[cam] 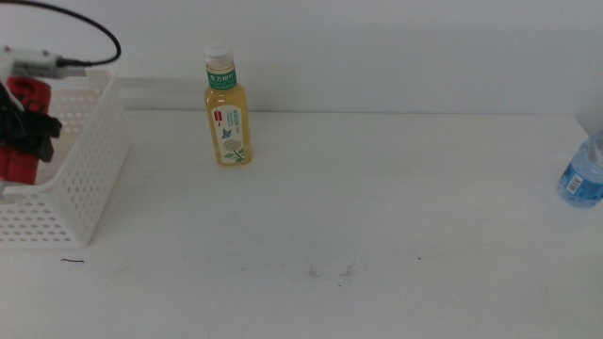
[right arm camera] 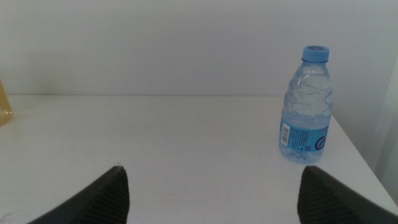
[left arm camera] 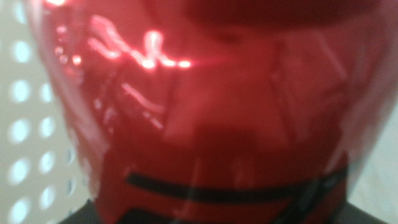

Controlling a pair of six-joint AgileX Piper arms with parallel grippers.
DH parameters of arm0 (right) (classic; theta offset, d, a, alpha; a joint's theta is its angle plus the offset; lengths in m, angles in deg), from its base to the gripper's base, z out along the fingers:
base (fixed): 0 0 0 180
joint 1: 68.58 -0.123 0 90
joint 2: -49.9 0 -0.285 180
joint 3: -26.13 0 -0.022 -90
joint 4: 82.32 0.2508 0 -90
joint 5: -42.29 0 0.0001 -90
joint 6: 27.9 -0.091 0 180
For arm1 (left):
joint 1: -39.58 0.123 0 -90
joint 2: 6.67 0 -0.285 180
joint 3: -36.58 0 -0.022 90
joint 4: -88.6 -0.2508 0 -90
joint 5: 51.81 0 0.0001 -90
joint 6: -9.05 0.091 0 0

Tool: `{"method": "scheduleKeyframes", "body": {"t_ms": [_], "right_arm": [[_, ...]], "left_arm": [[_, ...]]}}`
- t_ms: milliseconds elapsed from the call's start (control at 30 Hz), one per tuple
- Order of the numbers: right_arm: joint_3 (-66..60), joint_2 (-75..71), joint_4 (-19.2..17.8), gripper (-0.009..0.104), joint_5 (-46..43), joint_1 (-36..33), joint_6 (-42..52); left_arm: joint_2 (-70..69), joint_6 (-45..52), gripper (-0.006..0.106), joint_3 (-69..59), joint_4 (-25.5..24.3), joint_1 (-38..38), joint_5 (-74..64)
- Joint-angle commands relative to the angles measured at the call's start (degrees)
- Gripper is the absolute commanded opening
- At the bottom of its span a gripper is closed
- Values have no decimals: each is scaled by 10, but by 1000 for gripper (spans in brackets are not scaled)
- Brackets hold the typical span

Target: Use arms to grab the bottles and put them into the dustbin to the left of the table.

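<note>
My left gripper (cam: 26, 132) is clamped on the red can (left arm camera: 205, 106), holding it inside the dustbin (cam: 85, 179) at the table's (cam: 377, 226) left edge. My right gripper (right arm camera: 211, 193) waits with jaws wide, facing the water bottle (right arm camera: 306, 106) near the right edge. The tea bottle (cam: 226, 108) stands upright beside the dustbin.
</note>
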Motion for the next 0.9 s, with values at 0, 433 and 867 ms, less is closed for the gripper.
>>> {"method": "scheduleKeyframes", "body": {"t_ms": [0,433,867], "right_arm": [[-2,-3,-2,88,-6,2,3],[-2,-3,-2,88,-6,2,3],[-2,-3,-2,88,-6,2,3]], "left_arm": [[10,-8,26,9,-7,0,30],[-20,1,94,9,-7,-6,0],[-395,-116,92,-217,-33,-181,157]]}}
